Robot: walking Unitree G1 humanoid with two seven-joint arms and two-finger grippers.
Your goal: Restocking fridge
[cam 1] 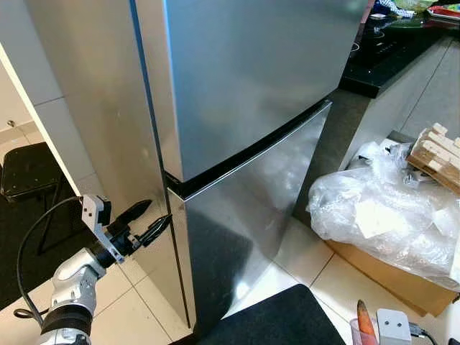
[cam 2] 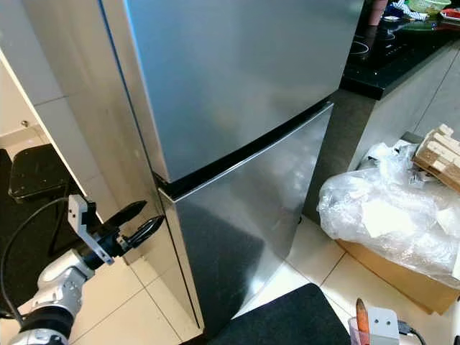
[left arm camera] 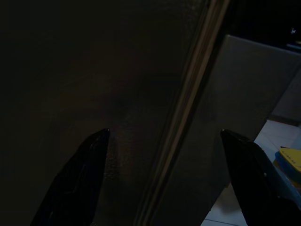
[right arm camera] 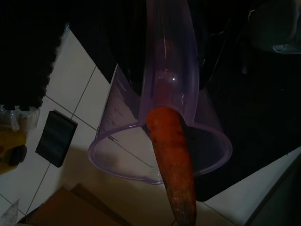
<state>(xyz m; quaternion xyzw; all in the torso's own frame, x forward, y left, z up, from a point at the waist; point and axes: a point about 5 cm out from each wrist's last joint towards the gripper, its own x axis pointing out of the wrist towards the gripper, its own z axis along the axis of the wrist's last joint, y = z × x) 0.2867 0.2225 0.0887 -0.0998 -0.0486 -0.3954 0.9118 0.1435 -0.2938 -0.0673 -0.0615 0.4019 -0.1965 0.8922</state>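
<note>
steel fridge (cam 1: 244, 108) stands shut, upper and lower doors both closed, dark seam between them. black bench (cam 1: 392, 54) beyond it on the right with cluttered items on top. bubble-wrap bundle (cam 1: 388, 208) sits on a cardboard box (cam 1: 392, 277) on the tiled floor (cam 1: 136, 309), wooden slats (cam 1: 435, 154) behind it. black mat (cam 1: 280, 320) in front of the fridge. left arm raised and bent at the elbow, reaching toward the fridge's left edge at the door seam. left pincer (cam 1: 149, 220) spread, its fingers (left arm camera: 82, 174) either side of the side-panel edge, tips close to the steel. in the right wrist view a carrot (right arm camera: 173, 165) sticks out of a purple plastic jug (right arm camera: 164, 136); right pincer state cannot be told.
</note>
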